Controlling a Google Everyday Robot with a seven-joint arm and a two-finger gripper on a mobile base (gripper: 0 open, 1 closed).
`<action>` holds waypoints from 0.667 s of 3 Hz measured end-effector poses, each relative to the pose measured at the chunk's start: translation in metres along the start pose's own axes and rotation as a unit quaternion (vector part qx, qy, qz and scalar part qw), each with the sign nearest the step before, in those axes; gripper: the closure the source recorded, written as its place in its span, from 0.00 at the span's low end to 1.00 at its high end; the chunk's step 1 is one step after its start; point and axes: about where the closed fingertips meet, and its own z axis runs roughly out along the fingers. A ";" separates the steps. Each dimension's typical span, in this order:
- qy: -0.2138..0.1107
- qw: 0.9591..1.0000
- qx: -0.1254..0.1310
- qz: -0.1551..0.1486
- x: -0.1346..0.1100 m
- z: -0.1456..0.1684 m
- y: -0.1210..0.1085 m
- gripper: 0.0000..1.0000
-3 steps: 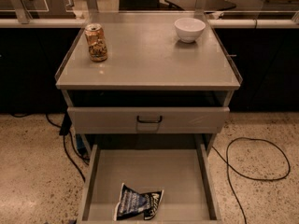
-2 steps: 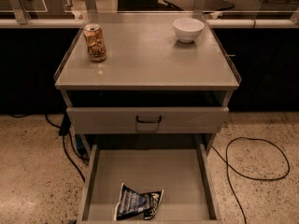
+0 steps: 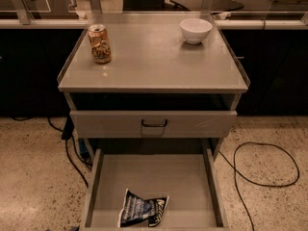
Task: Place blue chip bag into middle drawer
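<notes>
Tool out of shot, blue chip bag (image 3: 143,209) sitting in the open middle drawer (image 3: 154,174)

Only the one camera view to go on, and the tool isn't in frame anywhere, so can't tell how wide it is or whether it has hold of anything. Bag lies crumpled and flat on the drawer floor, toward the near end and a bit left of centre, clear of both side walls. That drawer stands wide open at the bottom of the frame. Above it, the grey drawer with the black handle (image 3: 154,124) sticks out only a little. Up on the worktop (image 3: 154,66), a tan drink can (image 3: 99,44) stands upright back-left and a white bowl (image 3: 196,30) sits back-right, well apart. A black cable (image 3: 288,172) loops on the speckled floor to the right.
</notes>
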 end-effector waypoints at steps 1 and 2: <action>0.000 1.000 0.000 0.000 0.000 0.000 0.000 0.00; 0.028 1.000 0.007 -0.009 0.022 -0.013 -0.017 0.00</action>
